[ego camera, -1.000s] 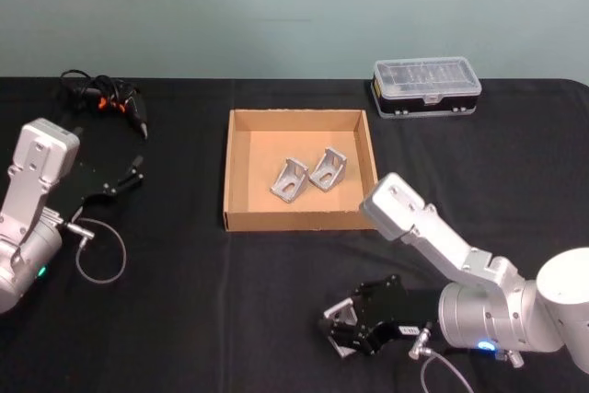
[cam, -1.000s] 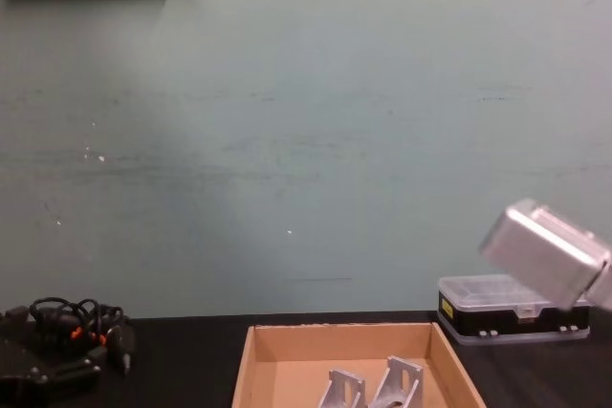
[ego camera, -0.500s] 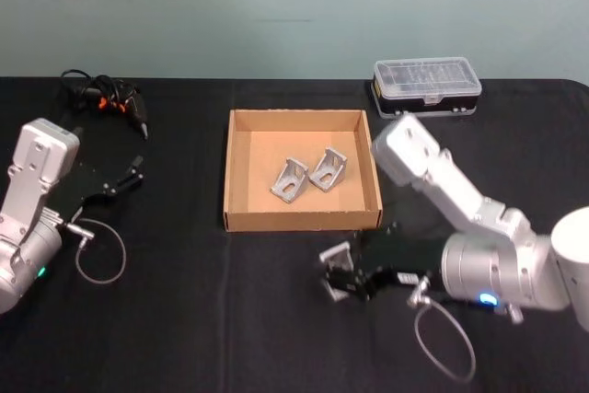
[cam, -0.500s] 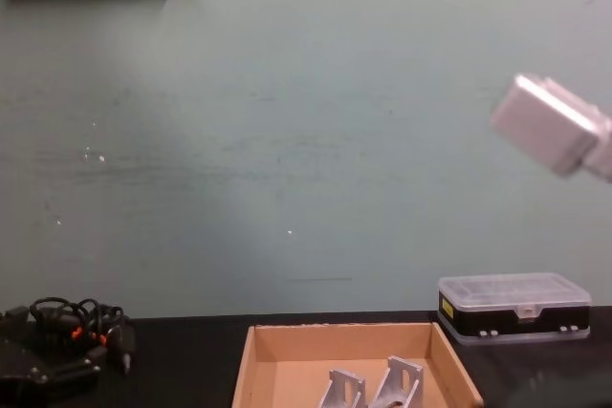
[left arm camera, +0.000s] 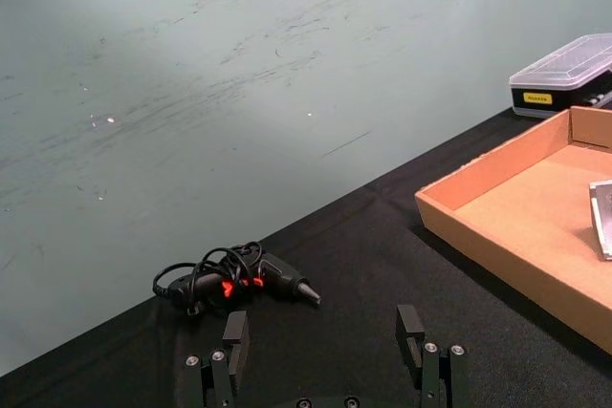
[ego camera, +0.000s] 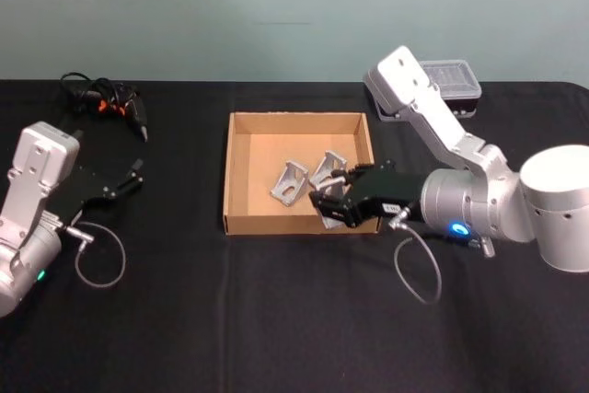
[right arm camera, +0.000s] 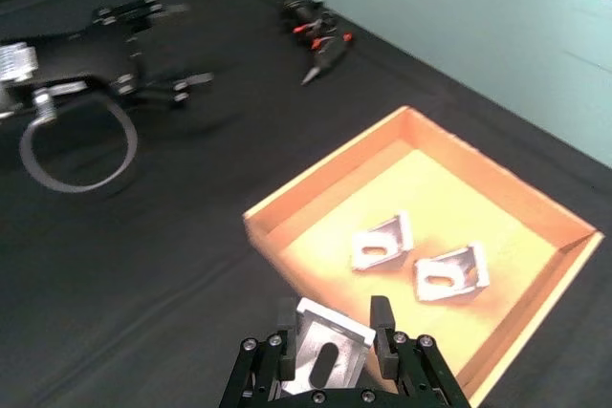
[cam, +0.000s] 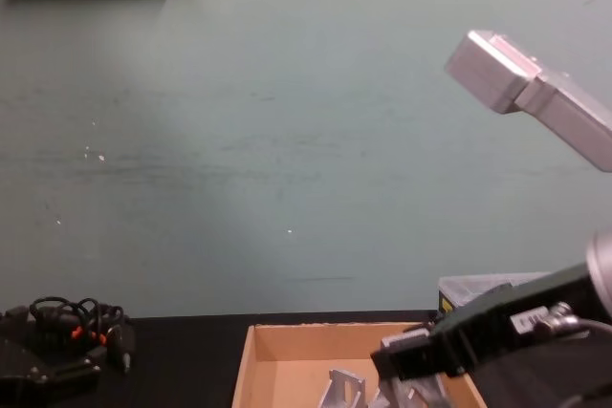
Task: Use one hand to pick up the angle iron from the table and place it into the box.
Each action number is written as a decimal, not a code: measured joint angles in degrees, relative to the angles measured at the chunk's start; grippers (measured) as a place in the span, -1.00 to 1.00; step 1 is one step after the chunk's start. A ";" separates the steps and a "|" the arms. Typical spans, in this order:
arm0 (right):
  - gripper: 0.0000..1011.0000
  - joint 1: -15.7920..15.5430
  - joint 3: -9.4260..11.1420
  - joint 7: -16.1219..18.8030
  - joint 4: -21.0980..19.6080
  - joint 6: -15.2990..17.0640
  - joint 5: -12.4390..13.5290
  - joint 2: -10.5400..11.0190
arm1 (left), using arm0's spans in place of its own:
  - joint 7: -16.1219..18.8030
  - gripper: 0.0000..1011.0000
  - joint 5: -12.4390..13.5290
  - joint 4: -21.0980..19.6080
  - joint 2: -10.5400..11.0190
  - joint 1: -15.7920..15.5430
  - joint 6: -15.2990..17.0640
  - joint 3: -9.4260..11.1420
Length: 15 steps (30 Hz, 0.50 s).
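- Silver angle iron (right arm camera: pixel 323 352) clamped in right gripper (right arm camera: pixel 330 332), above box (ego camera: pixel 241 218) near-right corner.
- Left gripper (left arm camera: pixel 325 339) wide, parked left of box.

right arm: silver-grey metal links with a boxy rounded elbow block (ego camera: pixel 398 75) | fat pale cylindrical joint (ego camera: pixel 555 206) | glowing blue ring light (ego camera: pixel 457 229) | black gripper (ego camera: pixel 333 204) with small round screws, white label strip | thin grey cable loop (ego camera: pixel 414 269) | left arm: same silver-grey housing (ego camera: pixel 37 167), black gripper (ego camera: pixel 129 175), small green light (ego camera: pixel 40 274), grey cable loop (ego camera: pixel 99 255)
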 joint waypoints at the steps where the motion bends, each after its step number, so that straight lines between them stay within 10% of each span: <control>1: -0.08 0.36 0.05 -0.25 0.80 -0.10 -0.10 -0.38 | 0.00 1.00 0.01 0.00 0.00 0.00 0.00 0.00; 15: -0.08 4.54 -0.15 -1.26 11.97 -4.29 -1.54 -5.30 | 0.00 1.00 0.00 0.00 0.00 0.00 0.00 0.00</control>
